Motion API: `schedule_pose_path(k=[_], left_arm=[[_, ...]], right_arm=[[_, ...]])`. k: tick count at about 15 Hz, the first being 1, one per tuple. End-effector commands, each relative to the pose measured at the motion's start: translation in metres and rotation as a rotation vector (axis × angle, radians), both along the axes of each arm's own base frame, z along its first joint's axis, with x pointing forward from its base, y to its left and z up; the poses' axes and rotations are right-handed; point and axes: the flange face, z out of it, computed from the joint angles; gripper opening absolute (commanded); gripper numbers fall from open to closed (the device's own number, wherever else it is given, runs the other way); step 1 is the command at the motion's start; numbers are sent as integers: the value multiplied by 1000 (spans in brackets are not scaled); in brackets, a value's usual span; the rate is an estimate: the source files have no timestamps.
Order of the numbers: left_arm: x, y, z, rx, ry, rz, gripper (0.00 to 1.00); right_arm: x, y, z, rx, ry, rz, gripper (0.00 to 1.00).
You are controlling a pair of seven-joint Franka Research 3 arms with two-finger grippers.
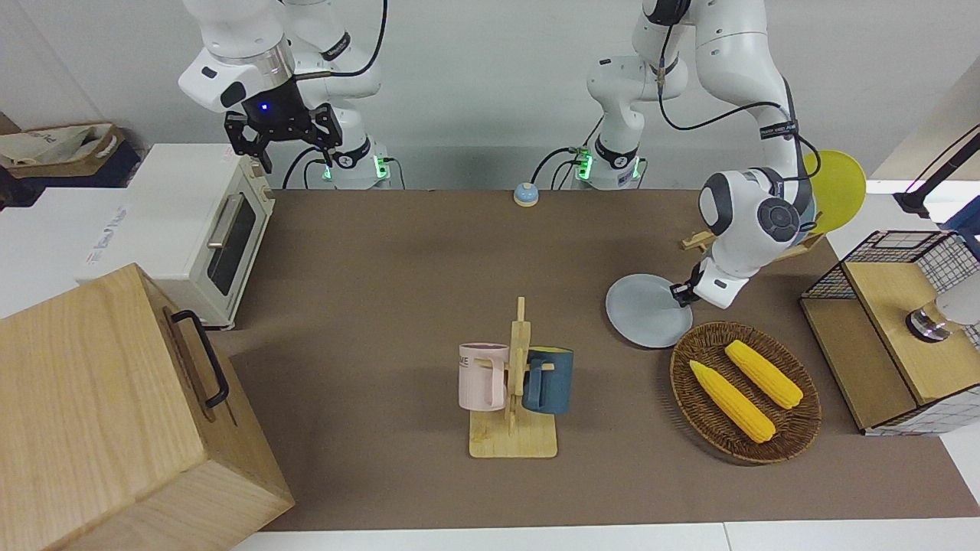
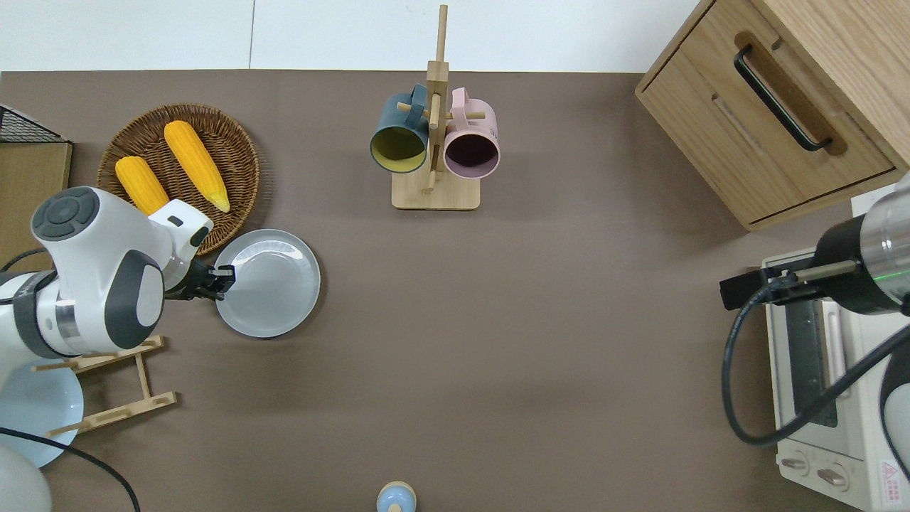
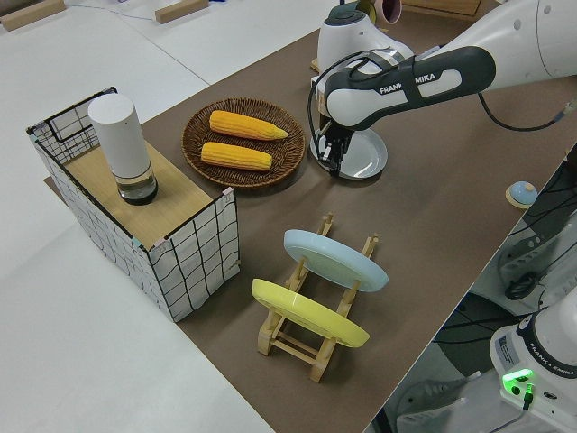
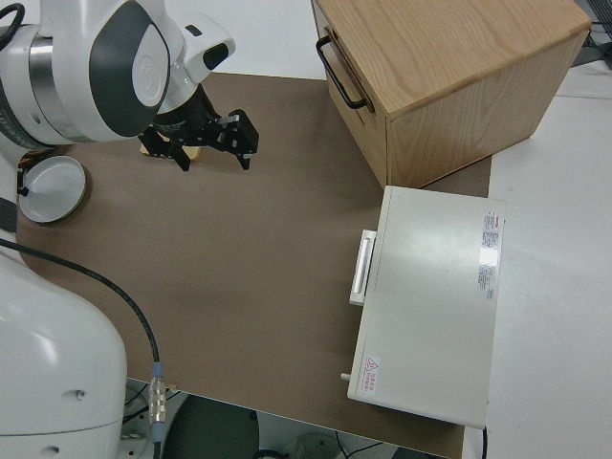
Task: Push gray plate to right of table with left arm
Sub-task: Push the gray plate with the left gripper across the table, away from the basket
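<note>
The gray plate (image 2: 269, 283) is round, pale and glossy, with a shallow raised rim. It lies flat and upright on the brown worktop (image 2: 498, 320), toward the left arm's end. Its rim sits just beside the wicker basket (image 2: 227, 153), which is slightly farther from the robots. The left arm (image 2: 99, 284) reaches low, and its gripper (image 2: 222, 278) meets the plate's rim.

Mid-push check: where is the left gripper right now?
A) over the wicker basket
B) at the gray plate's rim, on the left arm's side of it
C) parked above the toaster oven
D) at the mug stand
B: the left gripper sits at the gray plate's rim, on the side toward the left arm's end of the table.
</note>
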Motion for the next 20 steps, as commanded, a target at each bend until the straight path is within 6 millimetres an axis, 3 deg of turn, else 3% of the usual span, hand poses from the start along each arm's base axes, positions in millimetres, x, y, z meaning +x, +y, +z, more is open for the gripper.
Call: schedule_pose_path(k=[1,7,9,20], left_arm=[[-13,-65,-20,31,17,57,0],[-33,-141,-18,72,30,123,0],[-49,-176,-18,97,46,144,0],[-102,-299,1,101,41,231,0]], right_arm=[[-3,-1,4,4,5,-15,983],[-3,-1,4,2,4,-15,983],[-3,-1,4,4,5,-15,983],[-3,-1,4,4,5,-15,983]])
